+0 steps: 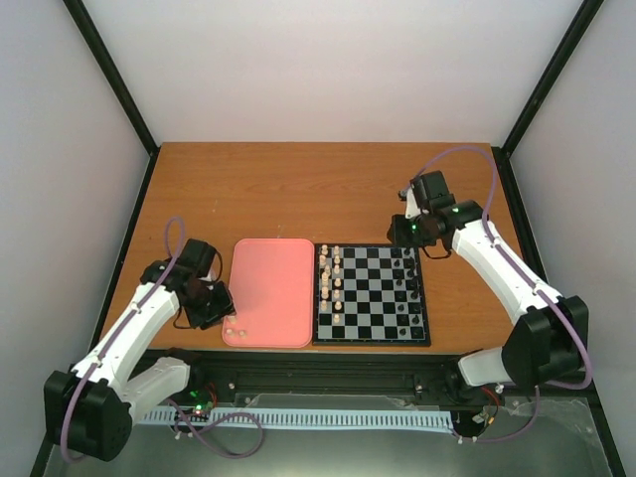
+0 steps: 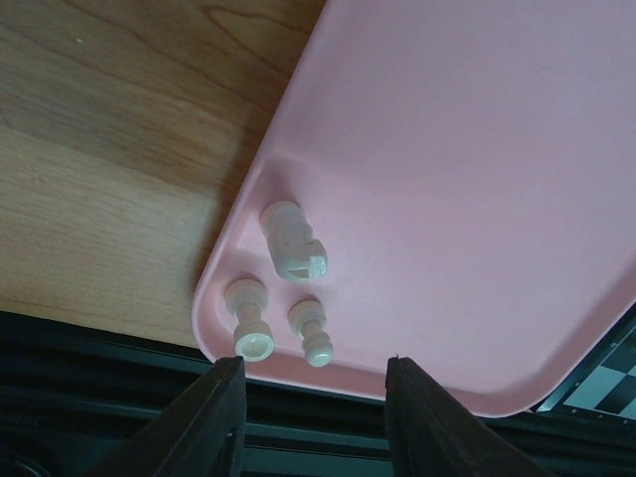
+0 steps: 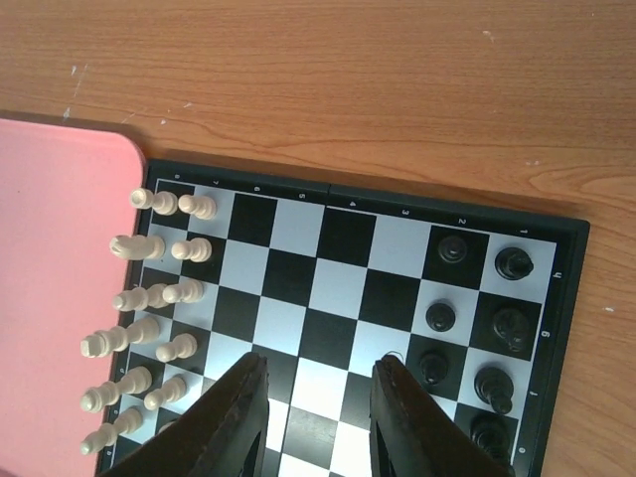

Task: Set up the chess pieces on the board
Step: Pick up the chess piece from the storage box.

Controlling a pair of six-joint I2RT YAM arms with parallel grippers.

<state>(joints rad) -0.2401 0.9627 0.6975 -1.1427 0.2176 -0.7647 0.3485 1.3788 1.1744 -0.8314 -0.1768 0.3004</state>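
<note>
Three cream-white chess pieces stand in the near left corner of the pink tray (image 2: 477,179): a larger one (image 2: 295,241) and two small ones (image 2: 248,318) (image 2: 312,333). My left gripper (image 2: 313,363) hangs just short of them, open and empty; it shows at the tray's near left corner (image 1: 214,303) in the top view. Several white pieces (image 3: 159,298) stand in two columns on the board's (image 3: 343,234) left side (image 1: 331,288). My right gripper (image 3: 316,368) hovers open and empty above the board, near its far right corner (image 1: 412,231).
Black pieces (image 3: 512,263) stand along the board's right side (image 1: 405,288). The pink tray (image 1: 273,288) lies flush against the board's left edge. Wooden tabletop (image 1: 328,189) stretches behind both. A black rail (image 2: 119,348) runs along the near table edge.
</note>
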